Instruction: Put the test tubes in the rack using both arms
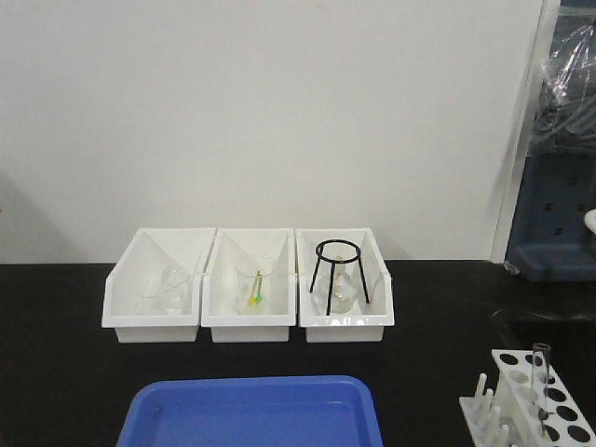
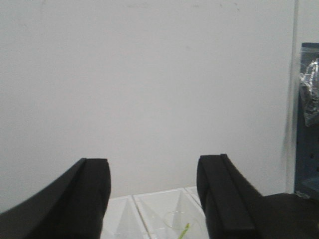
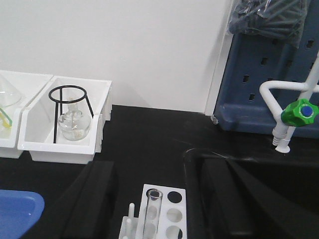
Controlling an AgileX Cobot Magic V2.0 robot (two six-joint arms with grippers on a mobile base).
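The white rack [image 1: 507,365] stands at the table's front right corner, pegs on its left side. One clear test tube [image 1: 540,371] stands upright in a nearer hole. In the right wrist view the rack [image 3: 163,206] and its test tube [image 3: 151,211] lie below and between the dark fingers. My right gripper [image 3: 159,169] is open and holds nothing. My left gripper [image 2: 153,167] is open too, raised and facing the white wall, with nothing between its fingers. Neither arm shows in the front view.
Three white open-front bins [image 1: 154,321] line the back of the black table, holding beakers, a flask and a black wire tripod [image 1: 337,270]. A blue tray [image 1: 251,410] lies at the front centre. A sink edge [image 3: 259,162] and a green-handled tap [image 3: 299,112] are right of the rack.
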